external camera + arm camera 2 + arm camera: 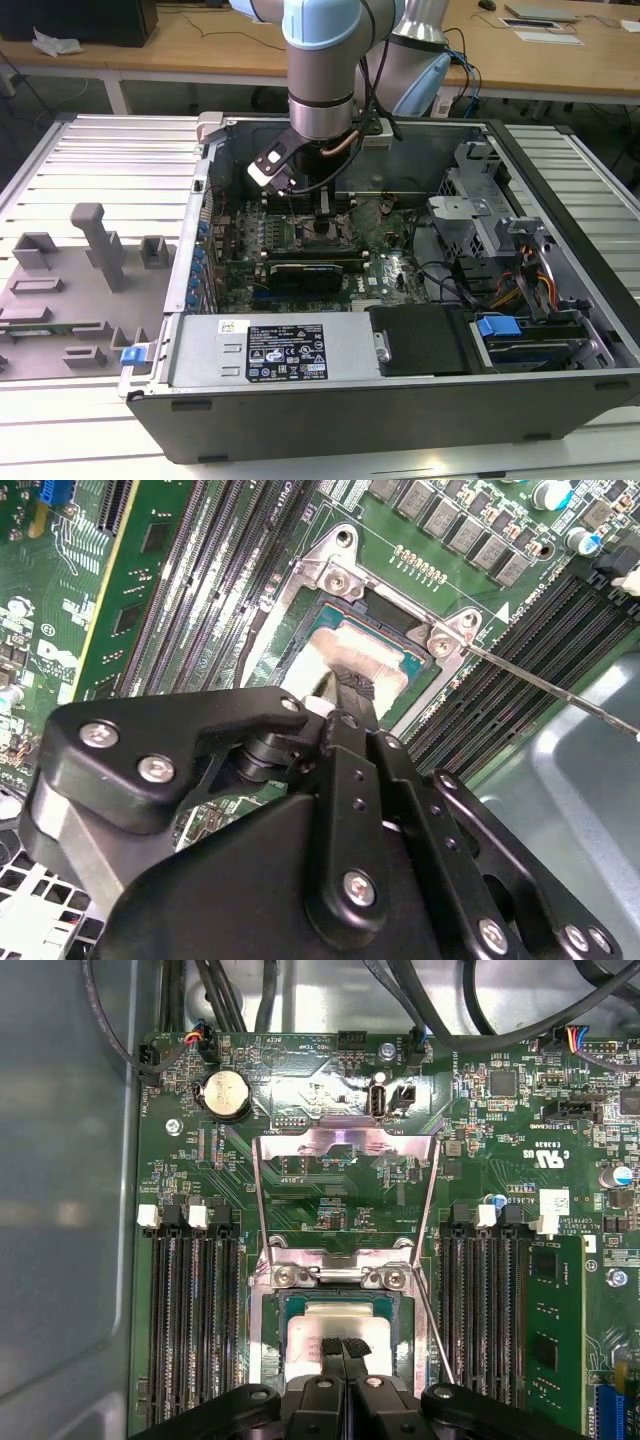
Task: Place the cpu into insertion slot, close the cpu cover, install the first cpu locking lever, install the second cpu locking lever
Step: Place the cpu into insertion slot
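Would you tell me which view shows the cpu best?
The first wrist view: the cpu lies square-on in the insertion slot. The second wrist view shows it obliquely, partly behind the gripper; the exterior view, too small to tell.

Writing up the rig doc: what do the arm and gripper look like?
The arm is a silver-grey tube with pale blue joint caps; a black cable loops at its wrist. The gripper is matte black, built of flat linkage bars pinned with silver screw heads, narrowing to two slim dark fingers.
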